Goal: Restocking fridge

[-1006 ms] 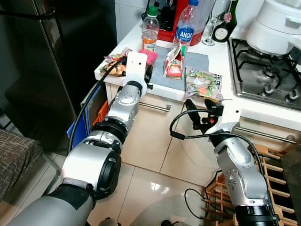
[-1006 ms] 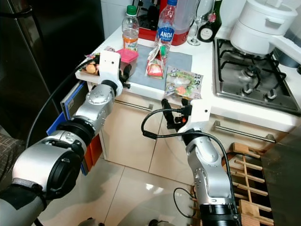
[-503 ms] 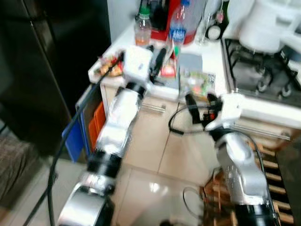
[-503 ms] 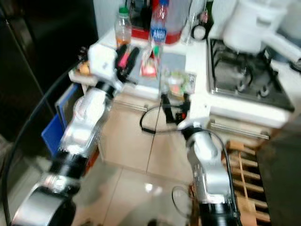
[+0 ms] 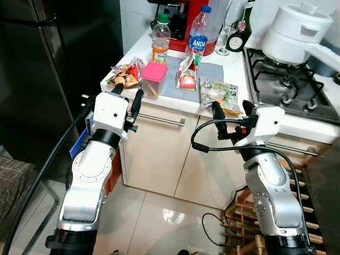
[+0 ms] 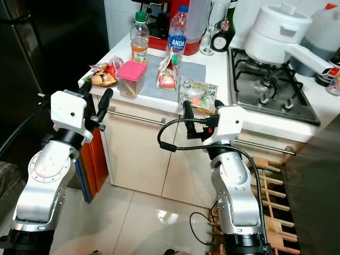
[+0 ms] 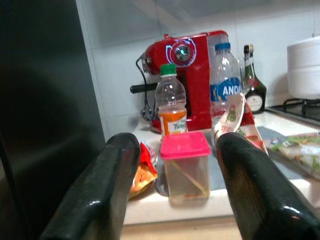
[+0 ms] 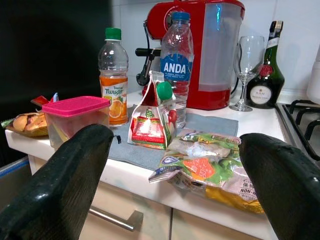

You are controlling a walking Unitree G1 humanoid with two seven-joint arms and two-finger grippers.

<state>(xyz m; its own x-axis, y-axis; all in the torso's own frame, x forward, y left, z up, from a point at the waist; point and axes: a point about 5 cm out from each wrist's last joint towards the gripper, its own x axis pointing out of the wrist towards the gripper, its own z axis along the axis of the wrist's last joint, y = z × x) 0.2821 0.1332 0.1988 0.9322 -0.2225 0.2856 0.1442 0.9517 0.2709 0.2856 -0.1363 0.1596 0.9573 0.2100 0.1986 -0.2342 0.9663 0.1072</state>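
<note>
Both pairs of fingers are spread, empty, short of the counter [image 5: 241, 74]. Our left gripper [image 5: 126, 97] is lined up with the pink-lidded tub [image 5: 154, 77] at the counter's front edge, something pale inside. Our right gripper [image 5: 229, 112] faces the flat vegetable bag [image 5: 219, 96]. Behind stand the juice bottle [image 5: 160, 44] and water bottle [image 5: 197, 39].

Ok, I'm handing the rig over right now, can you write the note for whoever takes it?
Left end effector: open, empty, held short of the counter edge, facing the pink-lidded tub.
Right end effector: open, empty, facing the salad bag.
On the counter: orange drink bottle, water bottle, juice pouch, snack packets.
Done: nothing picked up.
Left: grasp each item and load the fridge, which is shut.
</note>
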